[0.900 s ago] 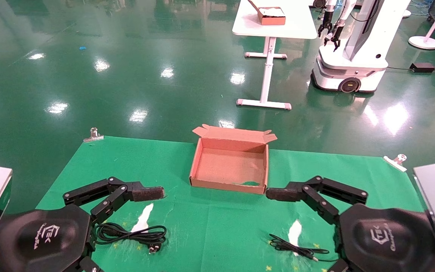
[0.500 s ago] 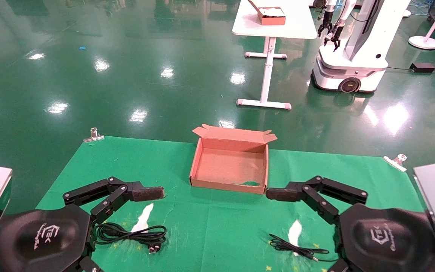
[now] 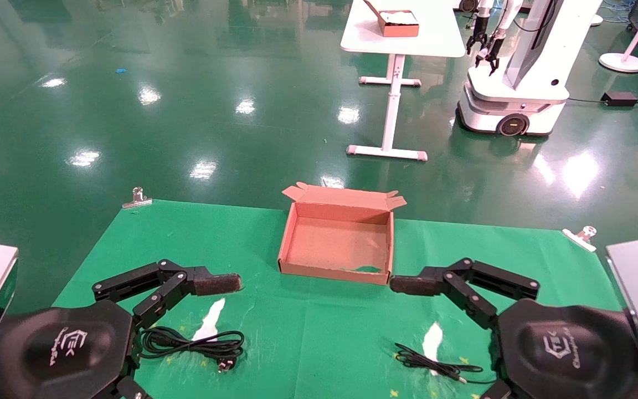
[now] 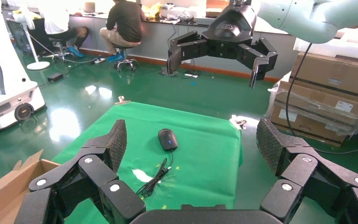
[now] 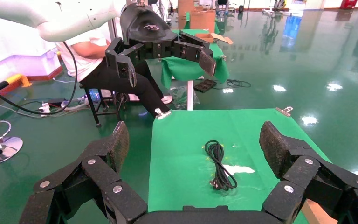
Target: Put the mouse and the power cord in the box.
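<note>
The brown cardboard box [image 3: 297, 244] lies open and empty at the middle of the green cloth. The looped power cord [image 3: 197, 343] lies on the cloth near the front left, below my left gripper [image 4: 192, 136], which hangs open with nothing between its fingers [image 3: 216, 284]. The black mouse [image 4: 168, 139] shows in the left wrist view; in the head view only its thin cable [image 3: 430, 363] shows, the mouse itself hidden under my right gripper [image 5: 193, 140]. That gripper is open and empty, its far finger [image 3: 410, 285] level with the box's near right corner. The right wrist view shows the power cord [image 5: 220, 164].
The green cloth [image 3: 319, 332] is held by metal clips [image 3: 137, 198] at its far corners, with white worn patches [image 3: 209, 320] near the front. Beyond the table stand a white desk [image 3: 402, 33] with a small brown box and another white robot [image 3: 513, 83].
</note>
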